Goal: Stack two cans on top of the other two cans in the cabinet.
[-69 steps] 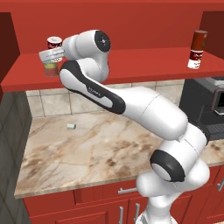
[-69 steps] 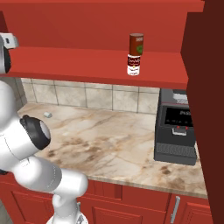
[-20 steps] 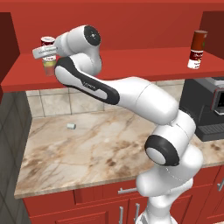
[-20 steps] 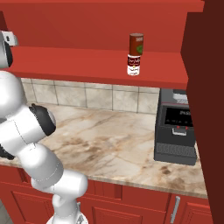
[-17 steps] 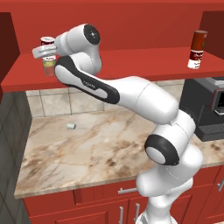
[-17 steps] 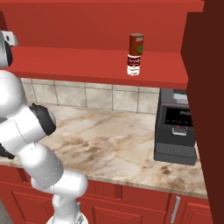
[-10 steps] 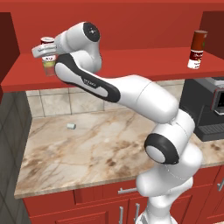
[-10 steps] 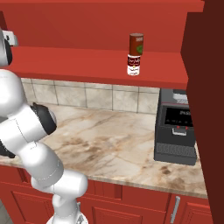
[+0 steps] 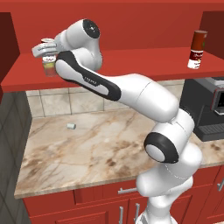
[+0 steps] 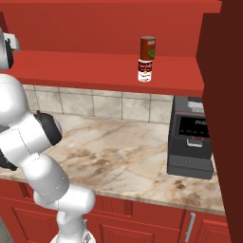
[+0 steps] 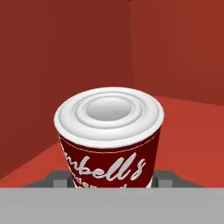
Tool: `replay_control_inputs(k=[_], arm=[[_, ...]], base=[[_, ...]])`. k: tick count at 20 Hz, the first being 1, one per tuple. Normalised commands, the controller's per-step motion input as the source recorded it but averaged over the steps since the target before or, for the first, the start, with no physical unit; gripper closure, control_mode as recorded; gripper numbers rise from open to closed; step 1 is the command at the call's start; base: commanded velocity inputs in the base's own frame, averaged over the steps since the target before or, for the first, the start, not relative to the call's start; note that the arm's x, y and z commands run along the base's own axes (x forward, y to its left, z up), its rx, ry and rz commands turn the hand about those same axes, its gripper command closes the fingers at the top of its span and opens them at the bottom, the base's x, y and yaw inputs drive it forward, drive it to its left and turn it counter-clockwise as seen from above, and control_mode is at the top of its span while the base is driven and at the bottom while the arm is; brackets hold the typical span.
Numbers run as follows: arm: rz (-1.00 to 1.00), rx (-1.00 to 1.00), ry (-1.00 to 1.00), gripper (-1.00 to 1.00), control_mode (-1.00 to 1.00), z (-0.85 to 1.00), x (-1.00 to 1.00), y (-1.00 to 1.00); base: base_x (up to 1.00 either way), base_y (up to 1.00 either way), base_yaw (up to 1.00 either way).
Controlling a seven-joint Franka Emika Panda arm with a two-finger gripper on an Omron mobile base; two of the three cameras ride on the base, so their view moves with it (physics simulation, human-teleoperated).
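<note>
The pincer (image 9: pixel 49 53) is at the far left end of the cabinet (image 9: pixel 131 61) shelf, closed around a red-and-white soup can (image 11: pixel 109 135); in the hand view the can sits upright between the two finger tips (image 11: pixel 57 178), its pale lid facing up. In the left base view a grey can with a yellow-green label (image 9: pixel 49 68) stands on the shelf directly beneath the held can, though whether the two already touch is hard to tell. At the right end of the shelf a dark red can (image 10: pixel 147 47) already rests on a second soup can (image 10: pixel 144 70), so this looks like the last stack. To do it well, the held can should be kept level and centred over the lower lid, and lowered straight until it seats. The fingers should then part only slightly and back away sideways without brushing the label, since a nudge could tip the narrow stack off the shelf onto the bench (image 9: pixel 87 144).
</note>
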Motion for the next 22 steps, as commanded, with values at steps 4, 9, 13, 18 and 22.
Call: replay_control_inputs(k=[4,9,13,18,22], arm=[[0.0,0.0,0.02,1.0,-1.0,-0.23,-0.03,0.0],[0.0,0.0,0.0,1.0,-1.0,-0.19,-0.01,0.0],[0.0,0.0,0.0,-1.0,-1.0,-0.14,0.0,0.0],[0.0,0.0,0.0,-1.0,-1.0,-0.1,0.0,0.02],[0.0,0.0,0.03,-1.0,-1.0,-0.08,0.0,0.05]], base=[[0.0,0.0,0.0],[0.0,0.0,0.0],[0.0,0.0,0.0],[0.0,0.0,0.0],[0.0,0.0,0.0]])
